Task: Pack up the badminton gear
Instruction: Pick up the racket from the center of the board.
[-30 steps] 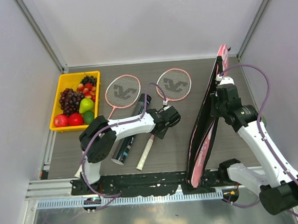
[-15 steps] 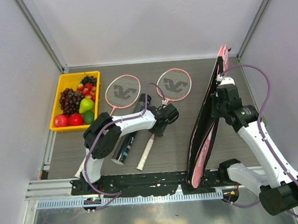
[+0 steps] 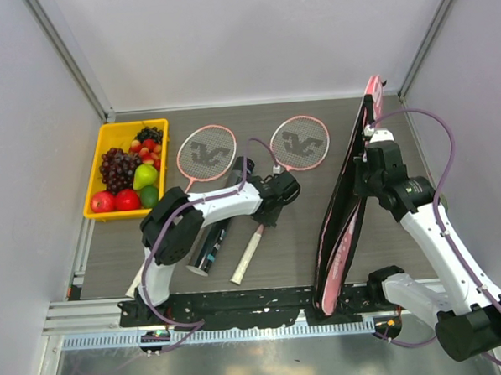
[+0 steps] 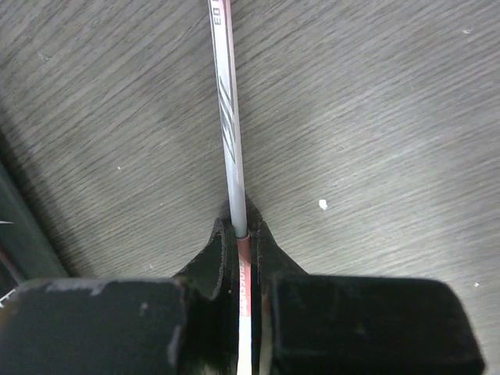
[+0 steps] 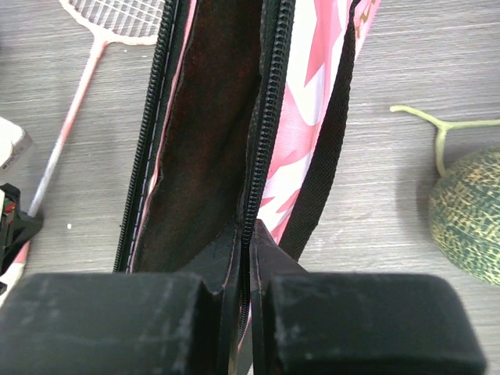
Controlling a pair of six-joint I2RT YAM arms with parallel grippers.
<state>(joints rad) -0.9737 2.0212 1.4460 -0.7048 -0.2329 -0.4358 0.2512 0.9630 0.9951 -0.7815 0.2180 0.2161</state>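
In the top view two pink-framed rackets lie on the dark table. The left racket lies free. My left gripper is shut on the thin shaft of the right racket, just above its white handle; the left wrist view shows the jaws pinching it. A long dark tube lies beside that handle. My right gripper is shut on the zipper edge of the pink bag, which it holds up on edge with its dark inside gaping.
A yellow tray of fruit sits at the back left. A green netted melon lies on the table right of the bag. Grey walls close in both sides and the back. The arm bases stand along the near rail.
My left gripper's fingers have closed onto the right racket's shaft. That racket's head has shifted slightly to the right. The right arm and the bag have stayed put.
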